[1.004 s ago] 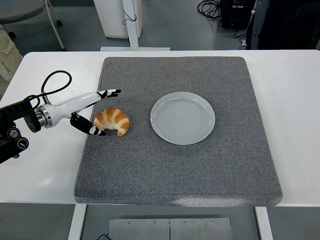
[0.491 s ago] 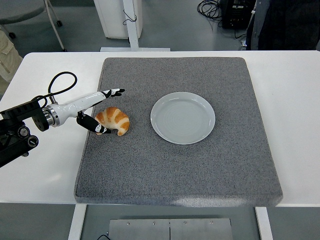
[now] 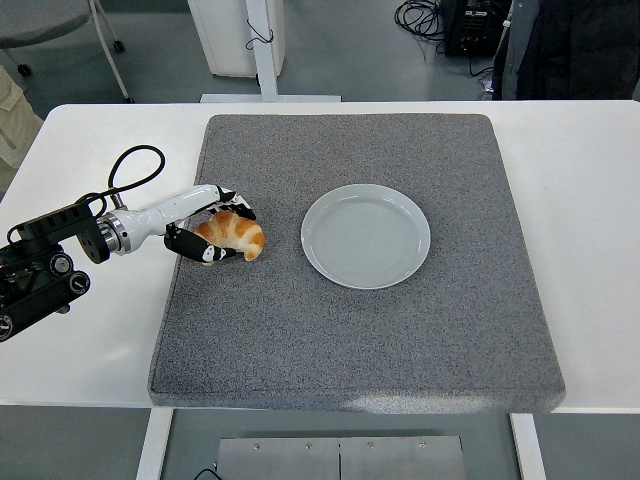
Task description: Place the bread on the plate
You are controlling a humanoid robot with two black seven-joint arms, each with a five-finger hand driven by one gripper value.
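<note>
The white table [image 3: 600,200] carries a large grey mat [image 3: 360,330] that covers most of its middle. Beyond the table's far edge lies a grey floor with a white post [image 3: 262,50] and a bundle of black cables [image 3: 420,15]; dark clothing of a person [image 3: 570,45] shows at the top right corner.

A pale round plate [image 3: 366,235] rests on the mat, slightly right of the mat's centre. The plate holds nothing.

The left arm [image 3: 60,255] enters from the left edge and reaches over the table to the mat's left side. A black cable loop [image 3: 135,165] rises from its wrist section.

The left hand [image 3: 205,225] sits at the mat's left part. Its fingers [image 3: 238,205] are curled around the bread [image 3: 233,235], with upper fingers over its far side and the thumb against its near side.

The bread, a golden croissant, lies on the mat to the left of the plate, apart from the plate's rim, with bare mat between them. Nothing stands between the bread and the plate.
</note>
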